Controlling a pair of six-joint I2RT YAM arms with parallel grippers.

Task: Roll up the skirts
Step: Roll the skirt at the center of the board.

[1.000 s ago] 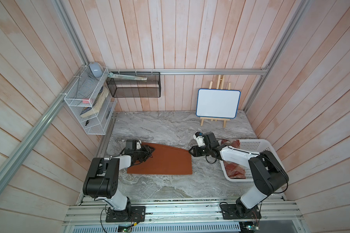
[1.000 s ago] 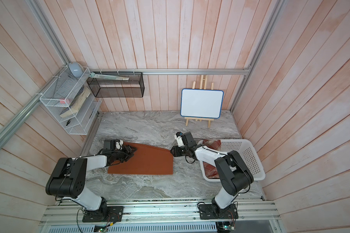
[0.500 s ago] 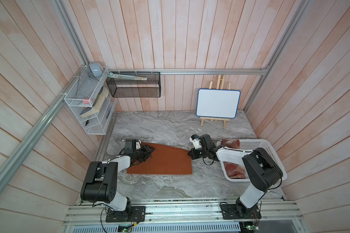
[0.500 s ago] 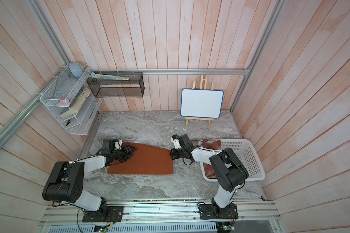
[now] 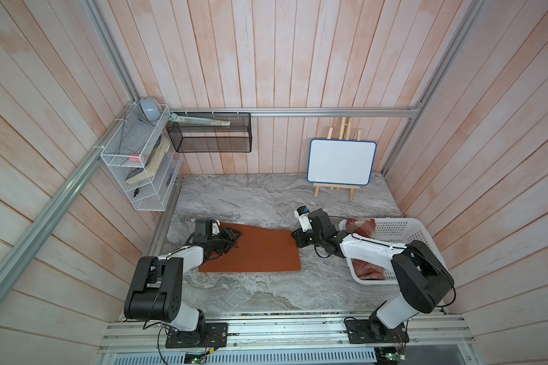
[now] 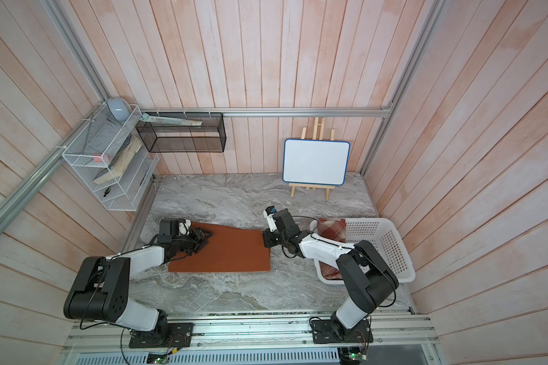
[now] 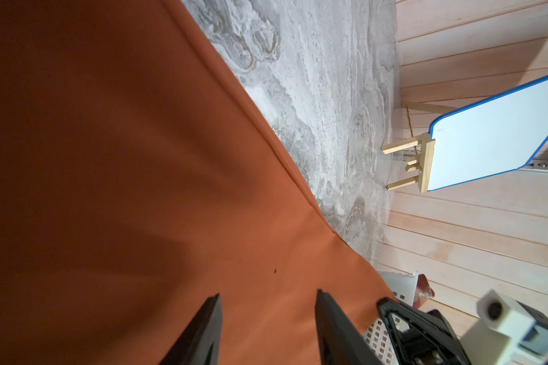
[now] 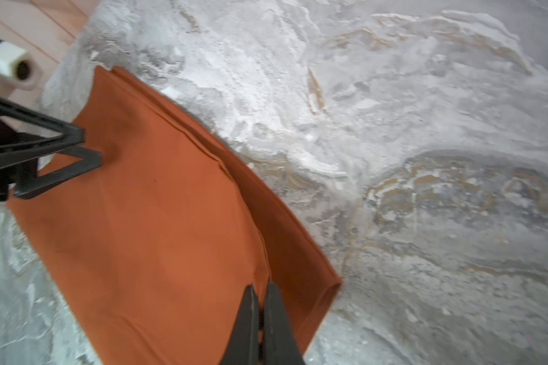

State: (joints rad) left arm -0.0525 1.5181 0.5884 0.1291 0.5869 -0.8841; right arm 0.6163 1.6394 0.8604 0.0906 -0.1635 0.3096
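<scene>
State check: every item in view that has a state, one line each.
orange skirt: flat on table, unrolled
plaid skirt: in basket, partly hidden
white basket: upright, holding plaid skirt
right gripper: shut on orange skirt's edge
left gripper: open over orange skirt
whiteboard: blank

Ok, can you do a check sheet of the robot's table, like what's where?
Surface: grey marble table, no spills seen.
Job's things: rust-orange skirt lying flat, not rolled; plaid skirt in the white basket.
Clutter: whiteboard on its easel at the back.
Grippers: left gripper jaws apart over one end of the orange skirt; right gripper jaws shut on the opposite corner.
Cables: black cables loop beside both wrists.
Surroundings: plank walls with a wire shelf and a black mesh bin.
</scene>
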